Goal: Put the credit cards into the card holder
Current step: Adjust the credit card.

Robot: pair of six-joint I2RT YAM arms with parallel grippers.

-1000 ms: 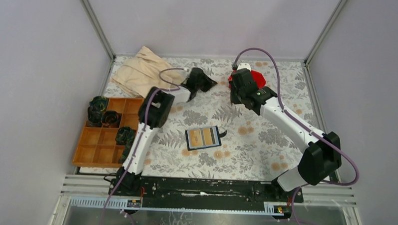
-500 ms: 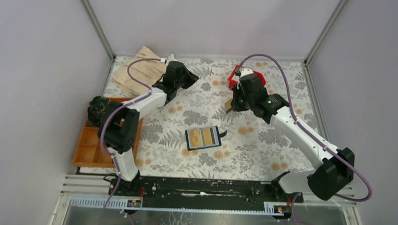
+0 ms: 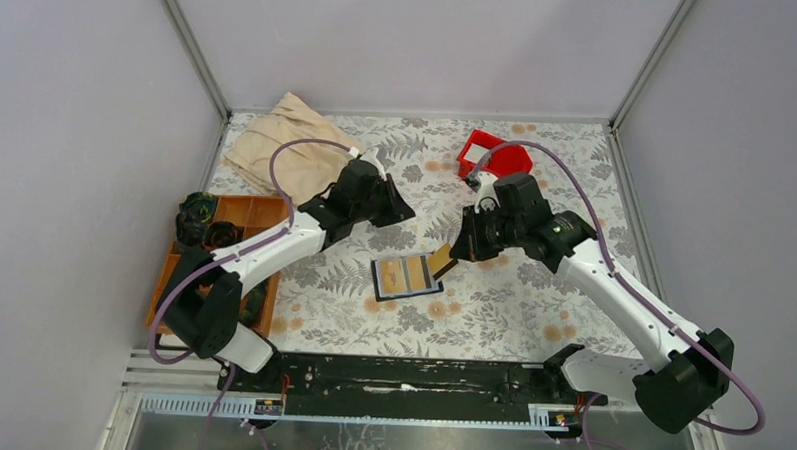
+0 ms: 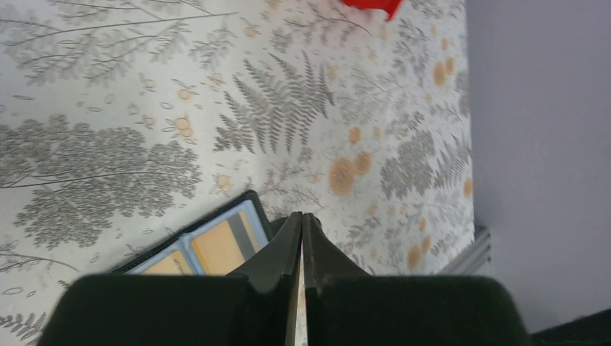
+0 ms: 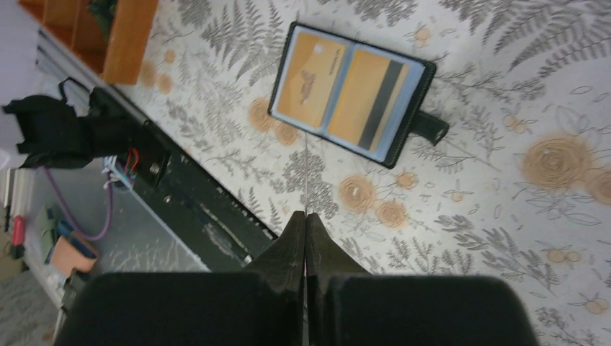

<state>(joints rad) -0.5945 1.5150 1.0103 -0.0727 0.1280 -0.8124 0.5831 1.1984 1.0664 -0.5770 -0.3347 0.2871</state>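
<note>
Right gripper [image 5: 305,216] is clamped tight on a credit card [image 3: 440,258]; it's a tan one, pinched by its upper end and held tilted above the bench [image 3: 532,290], right at the right-hand edge of the card holder [image 5: 353,94]; from the right wrist view the card shows only as a thin edge-on line running out from the fingertips toward the holder; whether its lower corner touches the holder, I can't tell. The card holder lies open and flat on the floral bench, about the middle, between the two arms; its clasp tab [image 5: 431,128] sticks out on the side nearest the held card; inside, side by side, sit a plain tan card [image 5: 311,79] and a striped tan card [image 5: 367,97], the stripe dark and running across it. Left gripper [image 4: 302,218] is closed as well, fingers pressed together with nothing between them; it hovers above the bench near the holder, off its far-left corner, and the holder's corner shows just under the fingers in the left wrist view. Around the edges: a red bin [image 3: 492,153] at the far right; a beige cloth [image 3: 287,146] bunched in the far-left corner; a brown compartment tray [image 3: 187,288] along the left side, with dark green items [image 3: 200,218] in its far compartments.
</note>
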